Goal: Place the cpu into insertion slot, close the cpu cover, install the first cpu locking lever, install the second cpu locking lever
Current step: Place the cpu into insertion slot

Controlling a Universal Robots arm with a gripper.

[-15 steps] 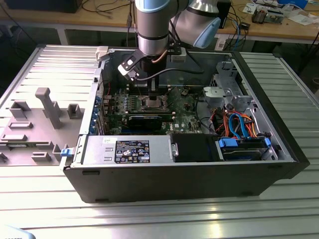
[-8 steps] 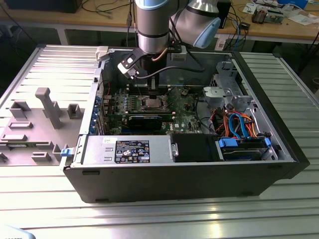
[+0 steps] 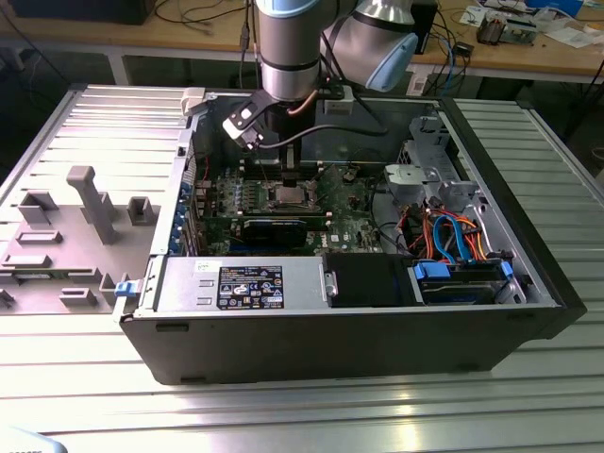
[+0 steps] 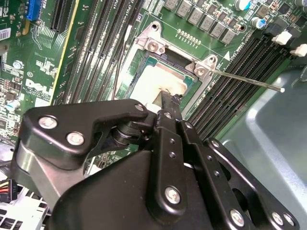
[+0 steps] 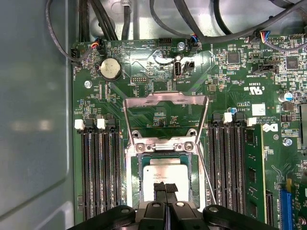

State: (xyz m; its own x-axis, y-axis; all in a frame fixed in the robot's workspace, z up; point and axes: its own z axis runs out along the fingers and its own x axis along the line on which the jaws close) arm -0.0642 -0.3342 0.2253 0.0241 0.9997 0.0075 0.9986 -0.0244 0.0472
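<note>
First wrist view: cpu (image 5: 165, 168) is seated in the insertion slot (image 5: 135, 160), which the exterior view puts at twelve o'clock from the graphics card (image 3: 274, 227). The claw (image 5: 165, 188) is right over the chip with its tips pinched together and nothing held. The cpu cover (image 5: 165, 99) is flipped open and a locking lever (image 4: 249, 80) juts free, so cover and both levers look left to do.

From my end, the claw (image 4: 169, 99) has its fingers pinched together, tips right at the top of the cpu (image 4: 156, 81), which sits flat in the insertion slot (image 4: 152, 44). A thin lever rod (image 4: 244, 80) pokes out sideways just past the tips. Black memory slots (image 4: 230, 76) flank the claw on the green board (image 4: 29, 62).
</note>
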